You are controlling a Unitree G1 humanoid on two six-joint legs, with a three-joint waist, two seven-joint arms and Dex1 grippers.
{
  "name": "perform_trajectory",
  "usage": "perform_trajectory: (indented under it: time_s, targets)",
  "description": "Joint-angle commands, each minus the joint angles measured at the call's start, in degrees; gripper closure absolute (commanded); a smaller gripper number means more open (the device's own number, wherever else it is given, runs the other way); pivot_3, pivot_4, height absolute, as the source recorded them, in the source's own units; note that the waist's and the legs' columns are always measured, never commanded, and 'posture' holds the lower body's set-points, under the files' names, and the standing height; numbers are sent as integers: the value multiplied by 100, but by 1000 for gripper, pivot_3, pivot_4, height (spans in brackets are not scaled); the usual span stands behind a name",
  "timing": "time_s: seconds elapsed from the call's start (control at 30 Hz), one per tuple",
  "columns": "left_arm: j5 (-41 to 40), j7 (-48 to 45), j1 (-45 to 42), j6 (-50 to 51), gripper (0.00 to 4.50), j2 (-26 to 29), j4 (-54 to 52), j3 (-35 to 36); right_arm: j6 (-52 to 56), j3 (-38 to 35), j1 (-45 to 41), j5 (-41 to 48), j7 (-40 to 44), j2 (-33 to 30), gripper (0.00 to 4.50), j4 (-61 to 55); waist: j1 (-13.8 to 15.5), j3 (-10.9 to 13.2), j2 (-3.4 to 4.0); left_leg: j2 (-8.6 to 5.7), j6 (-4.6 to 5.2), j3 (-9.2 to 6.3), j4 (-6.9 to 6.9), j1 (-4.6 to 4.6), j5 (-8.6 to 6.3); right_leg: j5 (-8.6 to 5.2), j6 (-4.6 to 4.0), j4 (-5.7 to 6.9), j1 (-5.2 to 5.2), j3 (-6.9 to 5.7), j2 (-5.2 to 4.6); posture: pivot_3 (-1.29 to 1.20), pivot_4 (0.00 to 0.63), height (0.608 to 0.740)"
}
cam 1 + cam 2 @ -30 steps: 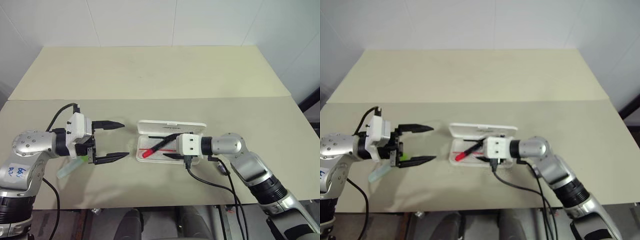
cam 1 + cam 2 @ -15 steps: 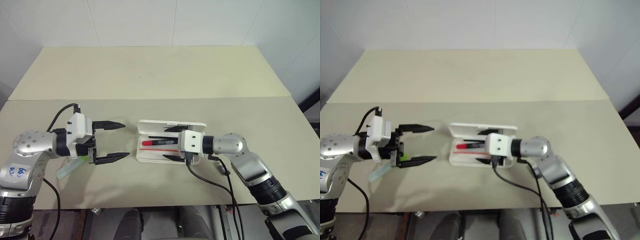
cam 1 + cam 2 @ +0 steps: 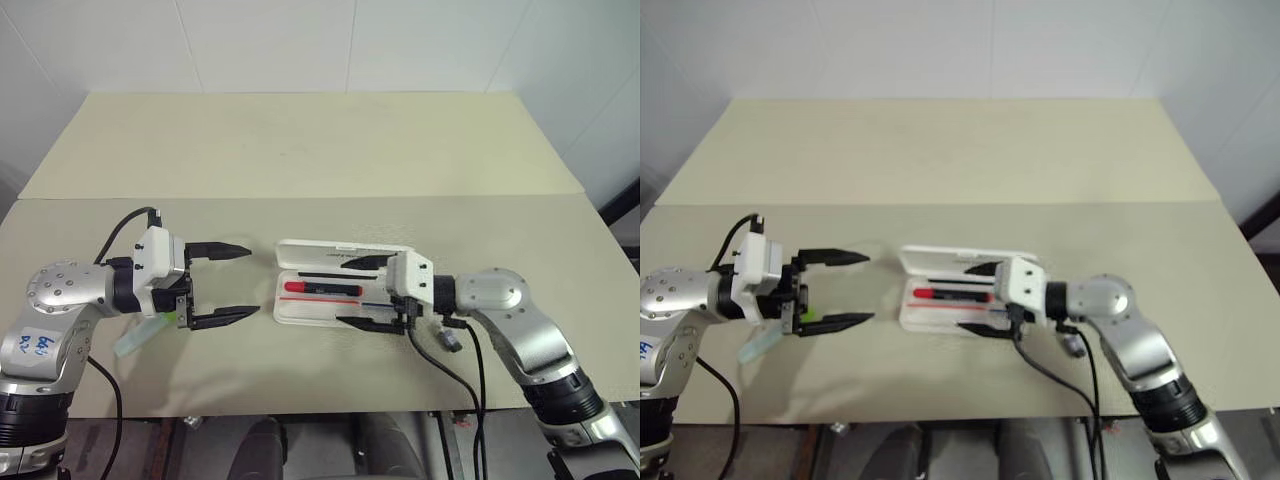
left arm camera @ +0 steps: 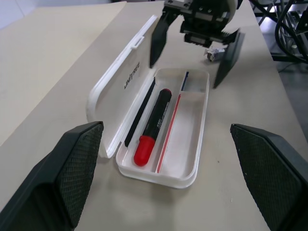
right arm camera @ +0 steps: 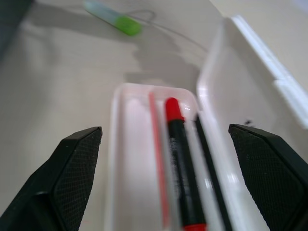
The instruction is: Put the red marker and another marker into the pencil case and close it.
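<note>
The white pencil case (image 3: 300,316) lies open at the table's middle, its lid (image 3: 340,249) folded back on the far side. The red marker (image 3: 322,288) lies flat inside it, red cap toward my left. My right gripper (image 3: 345,293) stands open over the case's right end, one finger near the lid and one near the front rim, holding nothing. Another marker (image 5: 113,14), pale with a green cap, lies on the table by my left gripper (image 3: 238,281), partly hidden behind it. That gripper is open and empty, pointing at the case's left end.
A slim black stick (image 4: 140,113) and a red stripe (image 4: 168,130) also lie in the case. A dark cable trails from my right wrist down past the table's front edge. The table's front edge runs close below both arms.
My right gripper has let go of the red marker, which went from tilted to lying flat in the case. The gripper opened wide and drew back to the right. The left arm kept still.
</note>
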Motion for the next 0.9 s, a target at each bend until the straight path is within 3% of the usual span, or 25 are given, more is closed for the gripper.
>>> perform_trajectory:
  time_s: [0.03, 0.27, 0.53, 0.9]
  targets:
    - [-34, -63, -14, -143, 0, 42, -55, 48, 269, -434, 130, 671, 255, -213, 38, -442, -1, 0, 0, 0, 0, 0, 1, 0, 0, 0, 0, 0, 0, 0, 0, 0, 150, 740]
    - [145, -33, 277, -36, 0, 344, -75, 185, 537, -995, 15, 1269, 402, -460, 38, -379, -16, 0, 0, 3, 0, 0, -1, 5, 0, -2, -3, 0, 1, 0, 3, 0, 150, 740]
    - [786, 442, 1244, 585, 0, 1245, -174, 784, 775, -1564, -1093, 1755, 388, -508, 38, 371, -36, 3, -2, 10, 0, 3, -11, 7, 0, -7, -11, -7, -1, 1, 3, 0, 150, 740]
    - [1351, 1259, 2430, 2434, 0, 1650, -662, 1536, 286, -1167, -1913, 1402, 751, -132, 38, 1158, -32, 5, 1, 16, -11, 3, -28, 0, -18, -19, -17, -8, -14, -5, 2, 0, 150, 740]
